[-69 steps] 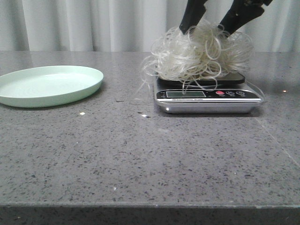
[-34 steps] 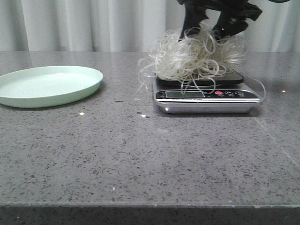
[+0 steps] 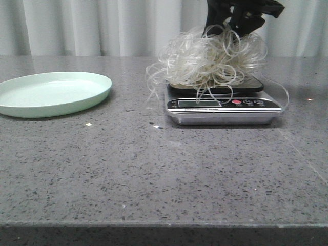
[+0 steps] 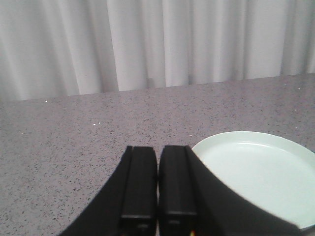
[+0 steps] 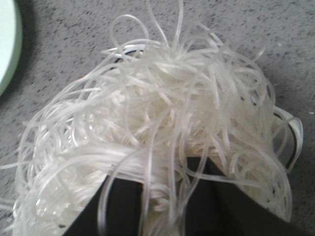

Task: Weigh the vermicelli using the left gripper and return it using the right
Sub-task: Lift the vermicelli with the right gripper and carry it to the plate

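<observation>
Right now, step: I judged the return leg was only at the grasp, with my right gripper (image 3: 231, 26) down in the top of the vermicelli (image 3: 210, 60).
Vermicelli: it sat as a fluffy nest on the black platform of the scale (image 3: 223, 105), toward the right of the tabletop (image 3: 154, 169), with loose strands hanging over the left edge and the display.
Right fingers: they looked drawn in on the noodles, and in the right wrist view strands (image 5: 152, 142) lay draped across both dark fingers (image 5: 123, 206); I could not quite confirm a firm clamp, since the tips were buried in the mass.
Left gripper (image 4: 157, 196): its fingers were pressed together with nothing between them, parked just beside the plate and well apart from the scale.
Plate (image 3: 92, 95): the pale green plate lay at the left of the tabletop, bare, and I took it for the drop-off spot.
Doing it well: I would lift straight up first so that trailing loops clear the scale before any sideways travel.
Risk: I reckoned springy strands could snag on the platform edge and drag or tip the scale, or slip from a shallow grip.
</observation>
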Controlling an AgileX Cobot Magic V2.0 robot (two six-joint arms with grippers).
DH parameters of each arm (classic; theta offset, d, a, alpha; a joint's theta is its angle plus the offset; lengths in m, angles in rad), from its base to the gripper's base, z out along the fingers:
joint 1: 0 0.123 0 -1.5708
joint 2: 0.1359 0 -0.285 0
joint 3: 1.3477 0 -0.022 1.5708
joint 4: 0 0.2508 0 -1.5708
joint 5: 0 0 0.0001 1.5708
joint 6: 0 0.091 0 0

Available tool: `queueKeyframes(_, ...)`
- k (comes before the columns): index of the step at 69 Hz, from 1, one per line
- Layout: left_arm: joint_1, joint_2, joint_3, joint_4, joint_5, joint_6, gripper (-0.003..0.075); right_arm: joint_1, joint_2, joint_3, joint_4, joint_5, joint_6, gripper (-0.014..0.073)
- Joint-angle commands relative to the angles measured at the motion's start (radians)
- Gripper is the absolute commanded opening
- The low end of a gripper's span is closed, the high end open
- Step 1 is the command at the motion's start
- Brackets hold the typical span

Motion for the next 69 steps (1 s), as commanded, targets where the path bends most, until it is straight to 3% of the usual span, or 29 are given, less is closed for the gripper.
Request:
queueKeyframes(1, -0.006, 0.003, -0.029, -0.004, -0.084, -0.012, 0.0137, 0.009, -0.044, -0.124, 0.035, 0.096, -0.005, 0.0152)
queueKeyframes(12, -0.006, 0.003, -0.029, -0.004, -0.084, -0.012, 0.0137, 0.009, -0.044, -0.317, 0.035, 0.188, -0.005, 0.0152)
queueKeyframes(27, -0.006, 0.003, -0.029, -0.004, -0.084, -0.012, 0.0137, 0.017, -0.041, -0.499, 0.116, 0.184, -0.004, 0.0152)
queueKeyframes(54, -0.006, 0.003, -0.029, -0.004, -0.114, -0.012, 0.0137, 0.246, 0.049, -0.544, 0.164, -0.132, -0.006, 0.0152)
queueKeyframes(69, -0.006, 0.003, -0.029, -0.004, -0.129, -0.012, 0.0137, 0.326, 0.178, -0.544, 0.164, -0.207, -0.006, 0.0152)
